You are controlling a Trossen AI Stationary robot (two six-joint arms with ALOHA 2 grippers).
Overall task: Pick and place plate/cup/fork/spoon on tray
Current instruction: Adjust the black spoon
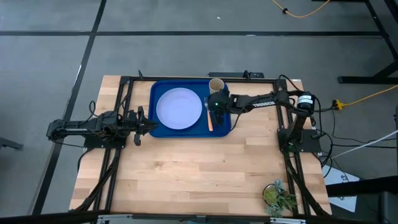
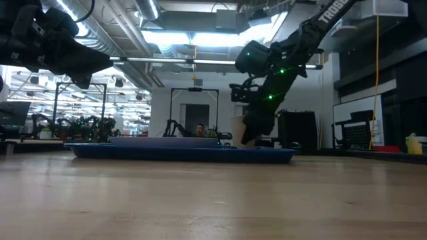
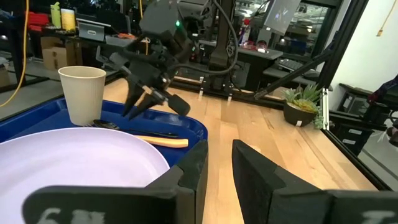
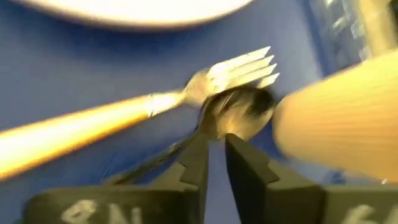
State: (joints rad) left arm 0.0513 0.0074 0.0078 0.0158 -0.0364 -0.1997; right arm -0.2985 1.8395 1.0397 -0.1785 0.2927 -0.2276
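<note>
At the far left the left hand (image 1: pixel 147 125) waits raised at the left rim of the tray (image 1: pixel 159 130), its fingers drawn nearly together with only a thin gap and nothing between them, as its own wrist view shows. The tray, deep blue, lies on the wooden bench (image 1: pixel 199 174) toward its far side. Inside it, the plate (image 1: pixel 179 108) fills the left and middle. Just right of the plate the fork (image 1: pixel 209 117) lies along the tray floor, orange handle toward the near rim and tines toward the cup (image 1: pixel 216 84), which stands upright in the tray's far right corner. The spoon (image 4: pixel 239 107) rests beside the fork, its bowl touching or just beside the tines and close to the cup. Over these the right hand (image 1: pixel 217 106) hangs; its fingers (image 3: pixel 178 103) are nearly together and hold nothing yet, while the right wrist view shows the spoon's handle running toward the gap between them. I judge this to be the last step, the spoon's placing: all four pieces appear to be in the tray, and the right hand is closing on the spoon. The next move likely calls for the right hand to finish closing on the spoon, without brushing the cup or dragging the fork.
</note>
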